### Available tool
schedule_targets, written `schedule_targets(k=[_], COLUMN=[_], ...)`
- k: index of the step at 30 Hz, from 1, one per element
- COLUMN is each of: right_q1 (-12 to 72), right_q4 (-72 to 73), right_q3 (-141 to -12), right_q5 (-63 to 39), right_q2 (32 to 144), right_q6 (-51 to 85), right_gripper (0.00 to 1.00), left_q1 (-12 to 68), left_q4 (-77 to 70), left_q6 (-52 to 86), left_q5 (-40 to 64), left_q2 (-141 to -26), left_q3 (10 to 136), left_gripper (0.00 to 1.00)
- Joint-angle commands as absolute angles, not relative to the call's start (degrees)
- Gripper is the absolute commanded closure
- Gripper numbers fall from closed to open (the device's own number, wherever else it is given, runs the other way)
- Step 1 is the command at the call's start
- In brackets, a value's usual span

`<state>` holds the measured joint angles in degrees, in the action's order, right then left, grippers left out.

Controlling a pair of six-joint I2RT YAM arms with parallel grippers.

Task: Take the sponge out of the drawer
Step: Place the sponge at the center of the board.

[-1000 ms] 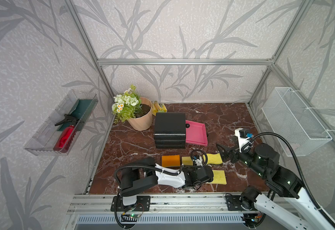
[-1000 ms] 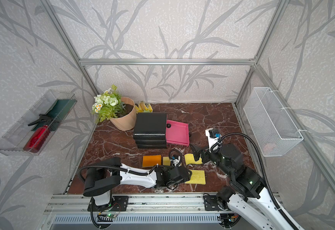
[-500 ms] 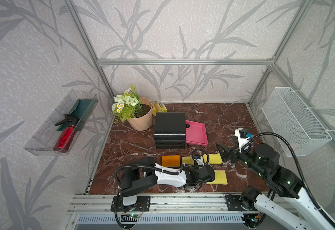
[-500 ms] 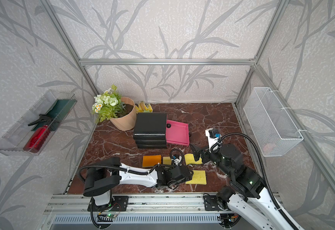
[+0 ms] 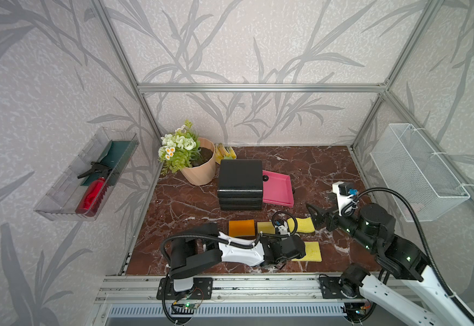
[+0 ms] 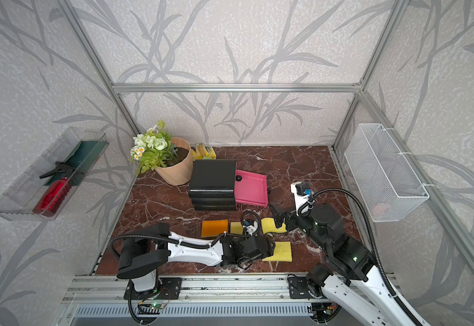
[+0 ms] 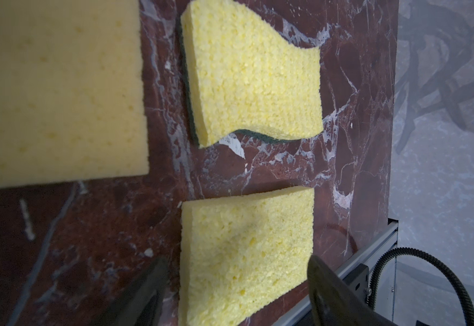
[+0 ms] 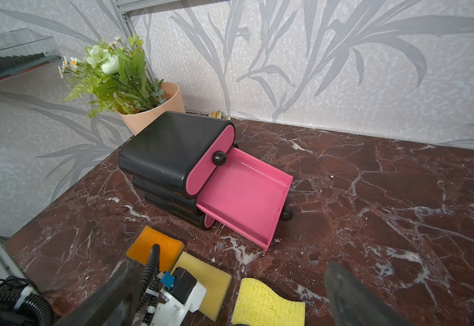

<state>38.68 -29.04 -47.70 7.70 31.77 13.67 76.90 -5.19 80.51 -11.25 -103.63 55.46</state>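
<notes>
The pink drawer [image 5: 276, 189] stands pulled out of the black drawer unit [image 5: 240, 180] and its floor is bare [image 8: 244, 194]. A yellow rectangular sponge [image 5: 310, 251] lies flat on the marble table near the front edge. My left gripper [image 7: 238, 261] is open and low over it, with a finger [image 7: 148, 288] on either side of the sponge [image 7: 244, 254]. My right gripper [image 5: 319, 218] is open too and hovers just right of a wavy yellow sponge [image 5: 305, 224], holding nothing [image 8: 230, 264].
An orange sponge [image 5: 241, 228] and a pale yellow one [image 5: 265, 227] lie in a row left of the wavy sponge. A flower pot [image 5: 199, 166] and bananas [image 5: 224, 149] sit behind the unit. Walls carry a clear tray [image 5: 89, 180] and a wire basket [image 5: 416, 172].
My left gripper's jaws have spread apart and let go of the yellow sponge, which stays where it lay. The right arm has not moved.
</notes>
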Motion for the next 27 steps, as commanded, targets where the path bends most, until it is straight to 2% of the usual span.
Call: schedule_targets(k=[1,12,17,21,27], right_q1=[38.46,36.07,29.64,23.83,20.3], right_q4=[-29.97,-28.28,-25.9,-25.74,-24.75], right_q3=[-47.02,-47.07,-46.55,-47.49,-47.17], right_q5=[8.78,9.27,4.35,-0.69,-2.0], right_q2=[31.46,35.23,39.81,43.56,48.36], right_q6=[13.28,13.36,15.08,16.53,15.25], right_gripper=[0.01,0.01,0.01,0.01,0.01], left_q1=[77.35,78.64,78.66,77.5,72.17], left_q4=[-3.55,-4.09,-0.08,-4.68,6.57], left_q6=[80.29,70.47,64.72,59.85,51.68], left_q5=[-14.34,-19.71,-22.3,-21.43,-19.94], left_q2=[-101.35,-94.65,-90.93,-87.48,-80.5], left_q3=[56.64,56.56,57.82,55.5,59.08], left_gripper=[0.2,0.14,0.13,0.1,0.09])
